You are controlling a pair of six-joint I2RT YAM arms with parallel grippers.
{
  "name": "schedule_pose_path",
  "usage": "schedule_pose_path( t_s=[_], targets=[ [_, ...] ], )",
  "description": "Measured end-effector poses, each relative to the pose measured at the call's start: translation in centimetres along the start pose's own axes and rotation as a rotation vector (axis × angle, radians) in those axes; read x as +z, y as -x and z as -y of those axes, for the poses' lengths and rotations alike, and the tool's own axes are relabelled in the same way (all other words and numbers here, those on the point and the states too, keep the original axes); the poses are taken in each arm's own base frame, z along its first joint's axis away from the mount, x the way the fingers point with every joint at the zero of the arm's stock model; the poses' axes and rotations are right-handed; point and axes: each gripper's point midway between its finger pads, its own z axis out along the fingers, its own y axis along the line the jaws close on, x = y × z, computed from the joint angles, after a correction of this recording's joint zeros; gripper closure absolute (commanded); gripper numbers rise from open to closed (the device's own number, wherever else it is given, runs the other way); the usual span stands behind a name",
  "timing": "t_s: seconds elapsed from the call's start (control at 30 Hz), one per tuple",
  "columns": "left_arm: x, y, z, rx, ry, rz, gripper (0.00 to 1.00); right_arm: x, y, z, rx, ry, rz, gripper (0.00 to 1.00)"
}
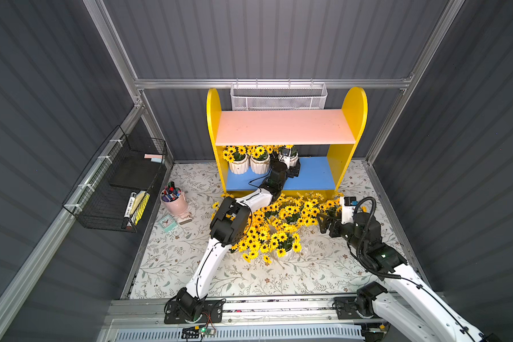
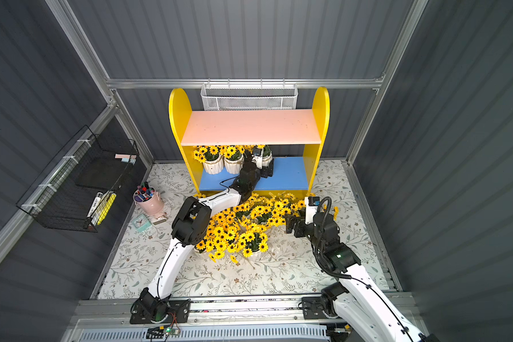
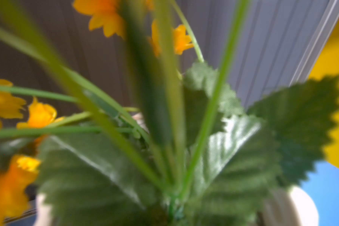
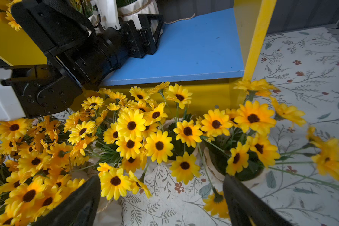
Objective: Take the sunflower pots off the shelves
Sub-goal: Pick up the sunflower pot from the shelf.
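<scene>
My left end effector [image 1: 290,165] reaches onto the blue lower board [image 1: 314,174] of the shelves [image 1: 350,118]. Its jaws are spread to either side of the rightmost sunflower pot [image 4: 137,8], and two further pots [image 1: 259,168] stand alongside. For a clean lift, I judge I should close low on the white wall, beneath the leaves, then draw straight out under the pink upper board [image 1: 285,125]. My right end effector [image 4: 160,179] hangs spread above the sunflower pots [image 1: 282,237] on the desk [image 1: 175,266].

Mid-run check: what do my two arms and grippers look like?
The left arm and right arm have white shells, black joints, thin black cables. The right one adds a corrugated black hose and a green light. The left gripper and right gripper are black, with triangular open-frame fingers.
</scene>
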Motion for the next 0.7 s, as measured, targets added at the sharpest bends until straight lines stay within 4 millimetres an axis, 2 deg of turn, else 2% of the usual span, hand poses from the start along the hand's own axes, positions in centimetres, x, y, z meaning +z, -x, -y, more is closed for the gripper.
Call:
schedule_pose_path(
  t_s=[0.23,0.33,0.7],
  targets=[
    [-1.2,-0.2,0.9,0.006,-0.074,-0.025,0.3,-0.1,-0.1,0.0,0.0,0.001,0.003,0.01],
    [-2.1,-0.3,1.5,0.004,-0.112,-0.044,0.38,-0.2,0.0,0.0,0.0,0.002,0.008,0.01],
    [-4.6,-0.5,3.8,-0.004,-0.244,-0.087,0.99,-0.5,0.2,0.2,0.001,-0.009,0.026,0.01]
  ],
)
